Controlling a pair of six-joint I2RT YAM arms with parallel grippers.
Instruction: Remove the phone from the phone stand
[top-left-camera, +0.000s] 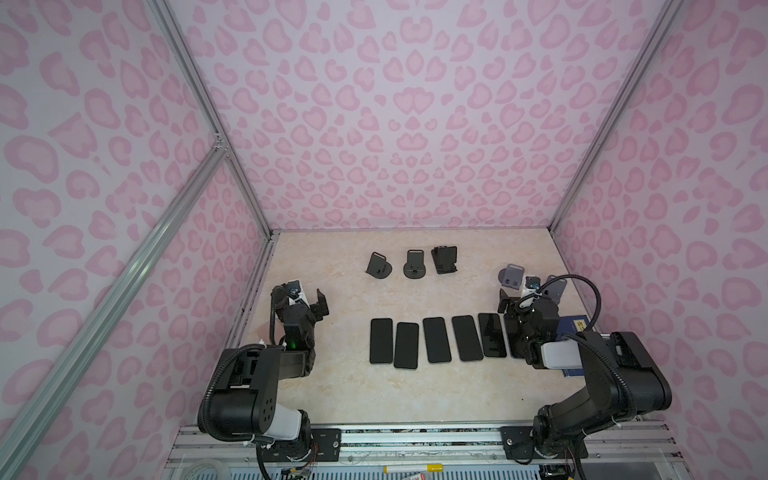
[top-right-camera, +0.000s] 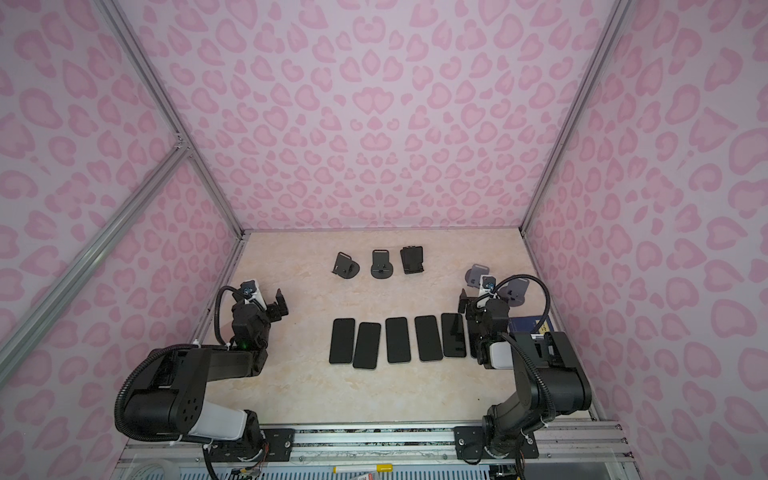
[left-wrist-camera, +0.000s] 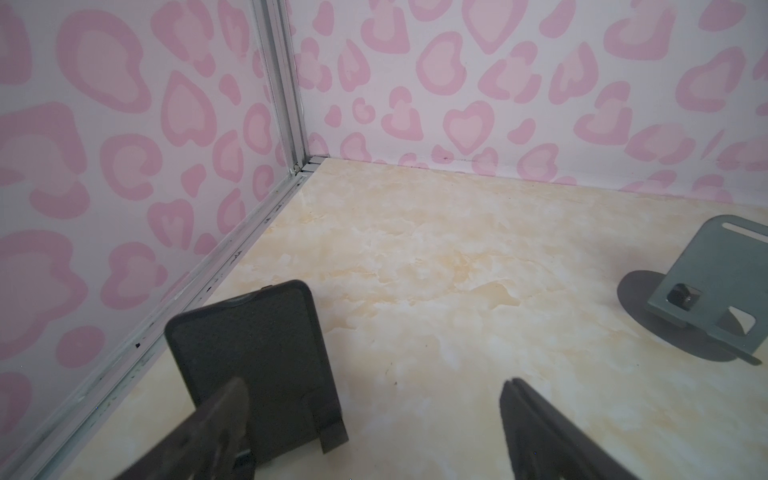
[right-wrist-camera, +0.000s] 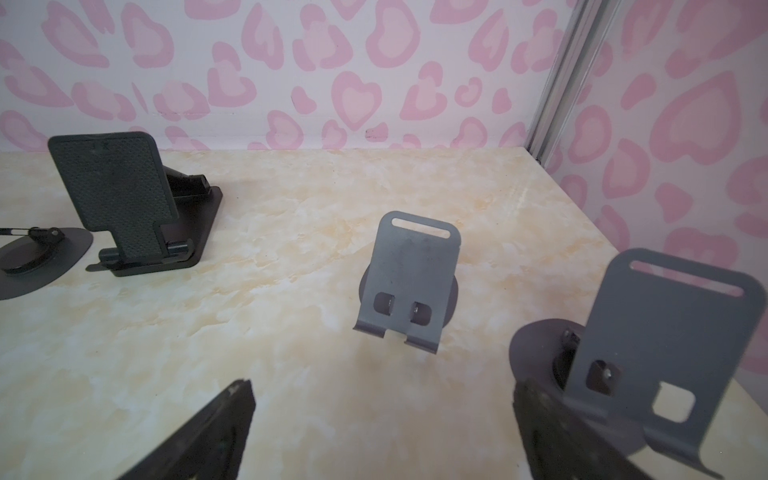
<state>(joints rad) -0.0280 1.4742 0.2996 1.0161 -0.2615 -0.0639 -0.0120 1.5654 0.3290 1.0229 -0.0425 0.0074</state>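
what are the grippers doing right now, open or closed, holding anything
Left gripper: open, holding nothing.
Right gripper: open, holding nothing.

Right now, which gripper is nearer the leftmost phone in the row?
Left. The left gripper sits off the far-left corner of the leftmost phone; the right gripper is at the row's opposite end.

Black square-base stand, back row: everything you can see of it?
The black stand is matte, plastic-looking: a dimple-textured back plate with rounded corners, narrowing to a neck with a small front lip, propped by a hinged arm on a flat, roughly square base. The plate leans back and holds no phone. It stands on the table, rightmost of three dark stands in the back row, apart from the round-based stand; only the table touches it.
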